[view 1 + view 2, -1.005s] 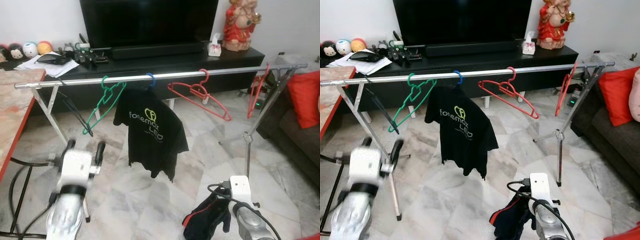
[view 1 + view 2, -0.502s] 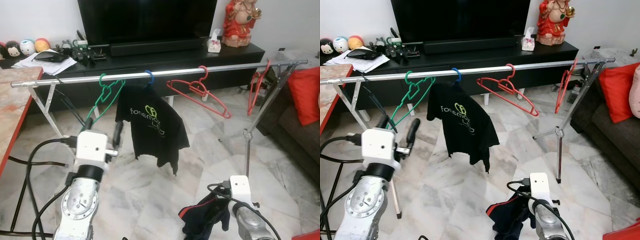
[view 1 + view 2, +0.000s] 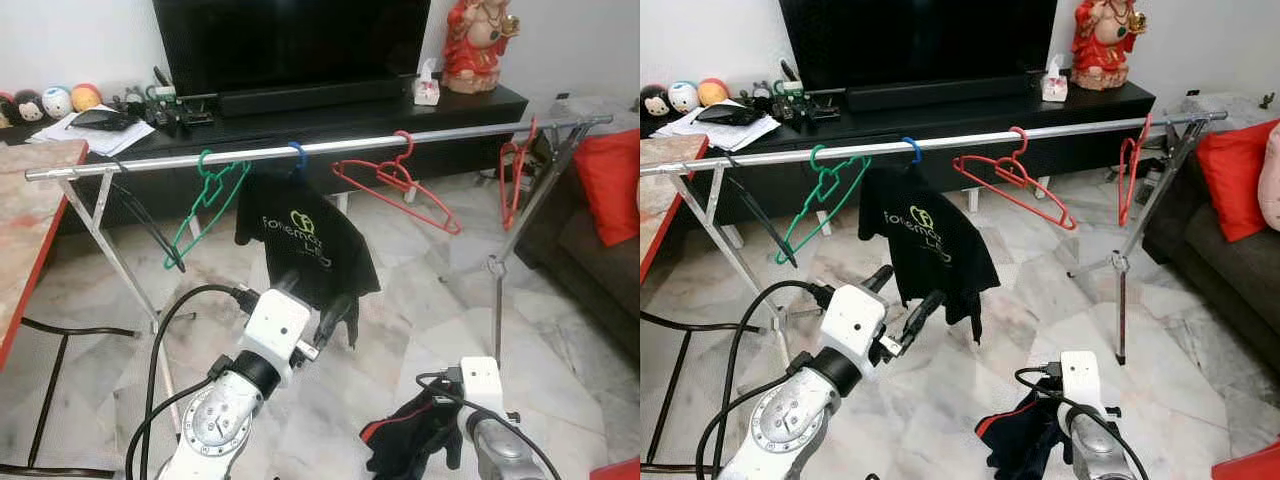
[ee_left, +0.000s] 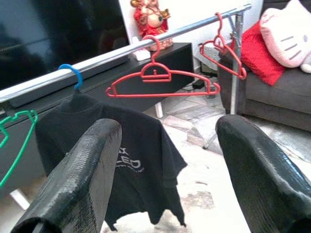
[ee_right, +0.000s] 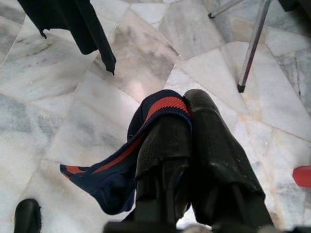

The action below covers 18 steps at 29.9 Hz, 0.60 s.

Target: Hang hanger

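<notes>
Low at your right, the right gripper (image 5: 187,145) pinches a dark navy garment with red trim (image 5: 116,170) above the marble floor (image 3: 560,330). Your left gripper (image 3: 320,305), fingers spread and empty, reaches toward the silver steel rail (image 3: 450,140). Judging by this, you're at the approach: next, take the free red plastic hanger (image 4: 163,82). Count five hangers: one black, one green wire hanger (image 3: 205,205), two red, one blue hanger (image 3: 298,155) carrying the black printed T-shirt (image 3: 310,250).
</notes>
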Motion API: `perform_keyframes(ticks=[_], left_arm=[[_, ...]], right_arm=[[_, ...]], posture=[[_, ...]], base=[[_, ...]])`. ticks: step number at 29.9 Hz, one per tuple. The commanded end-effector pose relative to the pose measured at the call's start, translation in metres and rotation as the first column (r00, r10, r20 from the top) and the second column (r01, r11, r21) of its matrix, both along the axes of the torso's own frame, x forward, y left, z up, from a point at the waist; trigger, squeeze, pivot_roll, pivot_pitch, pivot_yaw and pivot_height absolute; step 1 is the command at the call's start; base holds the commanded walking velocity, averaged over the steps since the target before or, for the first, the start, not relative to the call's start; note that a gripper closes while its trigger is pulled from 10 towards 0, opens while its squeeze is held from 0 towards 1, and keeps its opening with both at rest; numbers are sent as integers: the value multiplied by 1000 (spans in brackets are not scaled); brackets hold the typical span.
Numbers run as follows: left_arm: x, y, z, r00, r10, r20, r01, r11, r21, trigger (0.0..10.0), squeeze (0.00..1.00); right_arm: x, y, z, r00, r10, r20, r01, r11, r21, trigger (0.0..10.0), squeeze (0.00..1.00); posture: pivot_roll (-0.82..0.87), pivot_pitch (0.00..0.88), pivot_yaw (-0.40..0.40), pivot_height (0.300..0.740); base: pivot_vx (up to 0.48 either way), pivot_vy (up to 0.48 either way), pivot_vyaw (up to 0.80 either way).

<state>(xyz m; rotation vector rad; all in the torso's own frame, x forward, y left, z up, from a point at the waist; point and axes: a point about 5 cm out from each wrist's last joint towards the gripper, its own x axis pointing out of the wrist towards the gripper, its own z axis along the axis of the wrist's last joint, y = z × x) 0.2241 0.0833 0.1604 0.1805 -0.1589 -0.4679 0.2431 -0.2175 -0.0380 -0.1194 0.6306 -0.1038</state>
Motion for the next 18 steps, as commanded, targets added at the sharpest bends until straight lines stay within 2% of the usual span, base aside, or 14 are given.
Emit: perform_keyframes(ticks=[1,2,4,6,7,8,9,11,13,18], left_arm=[[2,-1,1,1000,3,-8,-3,1000,2,10000,0],[2,-1,1,1000,1,-10,-1,1000,3,10000,0],[10,30,-3,975,221,-13,-221,975,8,10000,0],[10,67,-9,913,408,-9,-407,912,43,10000,0],[10,67,-9,913,408,-9,-407,912,43,10000,0],[7,80,-13,891,453,-16,-451,890,61,10000,0],[6,85,-15,883,468,-22,-466,882,65,10000,0],[5,87,-16,878,477,-26,-475,878,68,10000,0],[3,96,-20,856,515,-45,-512,856,67,10000,0],[3,95,-20,855,517,-44,-514,856,64,10000,0]], right_arm=[[0,-1,0,1000,-17,4,16,1000,9,10000,0],[0,-1,0,1000,-17,4,16,1000,9,10000,0],[-4,0,-3,1000,-19,-13,20,1000,13,10000,0],[-9,-2,-7,999,-20,-44,21,1000,13,10000,0],[-9,-2,-7,999,-20,-44,21,1000,13,10000,0],[-12,-3,-9,998,-21,-60,22,1000,13,10000,0],[-13,-4,-10,998,-21,-66,21,1000,13,10000,0],[-14,-4,-10,997,-20,-70,21,1000,13,10000,0],[-17,-6,-12,996,-18,-83,20,1000,13,10000,0],[-20,-7,-14,995,-18,-96,20,1000,15,10000,0]], posture=[[-32,0,9,740],[-32,0,9,740],[-33,0,12,740],[-25,0,7,740],[-25,0,7,740],[-21,0,3,740],[-20,0,3,740],[-21,0,2,740],[-23,0,-3,740],[-23,0,-4,740]], base=[[0,0,0],[0,0,0],[0,0,0],[0,0,0],[0,0,0],[0,0,0],[0,0,0],[0,0,0],[0,0,0],[0,0,0]])
